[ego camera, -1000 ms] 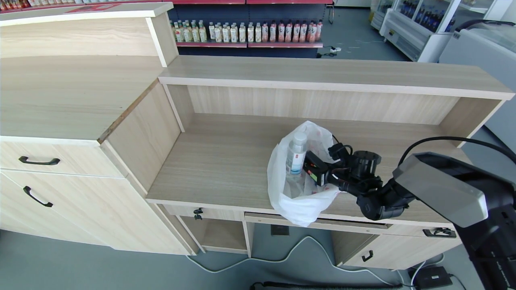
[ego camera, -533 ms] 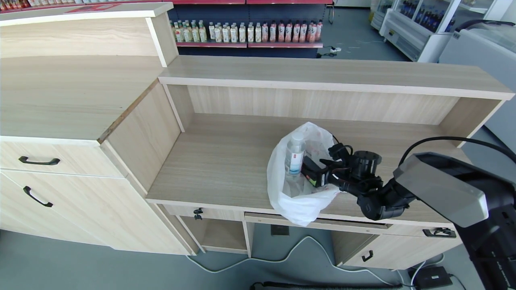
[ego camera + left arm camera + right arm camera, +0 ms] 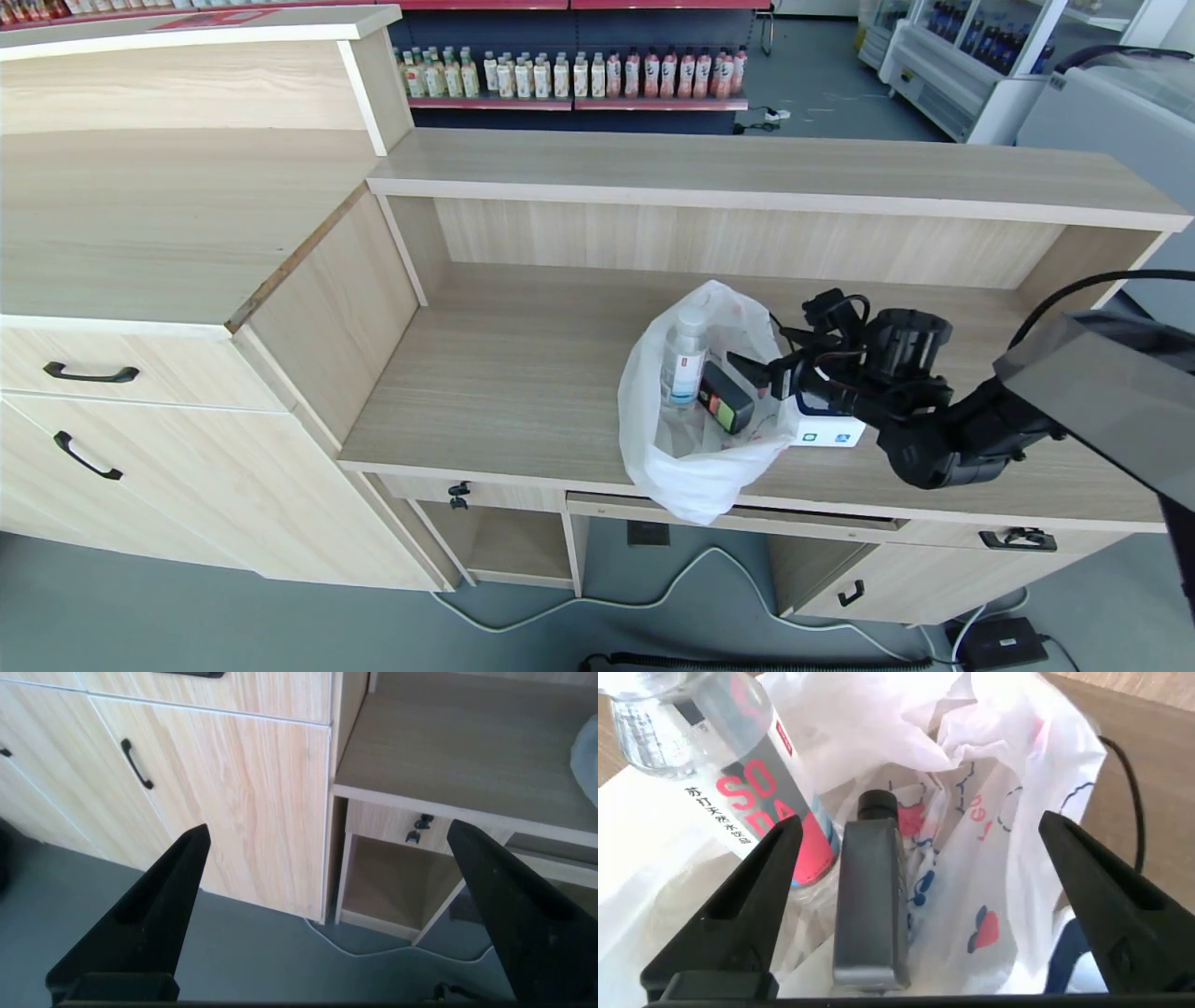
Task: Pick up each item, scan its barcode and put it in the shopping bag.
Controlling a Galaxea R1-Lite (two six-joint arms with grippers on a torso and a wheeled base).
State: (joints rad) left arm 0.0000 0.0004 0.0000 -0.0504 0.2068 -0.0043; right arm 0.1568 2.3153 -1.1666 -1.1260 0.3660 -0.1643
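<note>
Beside the shopping bag, the right gripper stands wide open; inside, a dark bottle leans by a clear soda bottle.

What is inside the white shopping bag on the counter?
A clear bottle with a red label stands nearly upright, and a dark bottle leans beside it. The bag folds over its bottom, so anything lying lower cannot be seen.

Right arm, right side of head view: black rounded joint housings, ribbed cylindrical cap at wrist, grey flat-faceted shell over forearm. Thin black cable arcs above shell; smaller black wires looped at wrist. Right gripper matte black. Wrist views: fingers of right gripper and left gripper black, smooth, wedge-shaped, tapering to blunt tips.
</note>
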